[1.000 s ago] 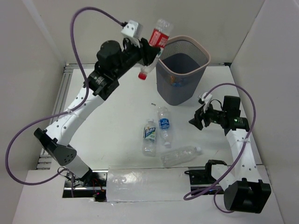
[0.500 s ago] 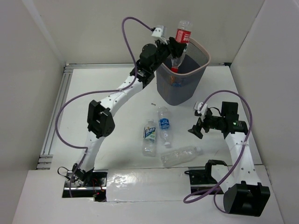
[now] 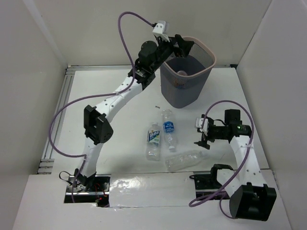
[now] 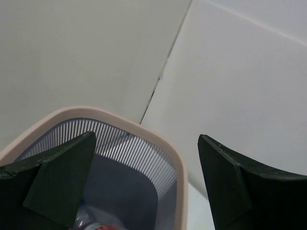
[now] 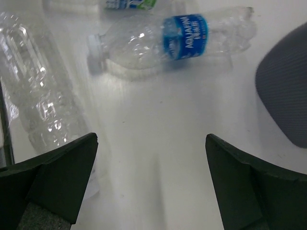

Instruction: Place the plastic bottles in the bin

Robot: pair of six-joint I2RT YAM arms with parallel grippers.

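The left pincer (image 3: 184, 45) hangs spread wide and holds nothing, with the bin (image 3: 188, 88) right below it; its own camera looks past the fingers (image 4: 57, 184) down over the pale rim (image 4: 176, 165), where a bit of red label shows at the bottom. The right pincer (image 3: 201, 137) is spread too, low over the table. A blue-labelled bottle (image 5: 178, 34) lies ahead of it, a bare clear bottle (image 5: 36, 98) beside its left finger, and a green-labelled bottle (image 3: 153, 140) beyond those.

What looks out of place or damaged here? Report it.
Three bottles lie on their sides on the table: the green-white labelled bottle, the Aquafina bottle, its base end seemingly dented, and the unlabelled bottle. No spill visible; the bin stands upright.
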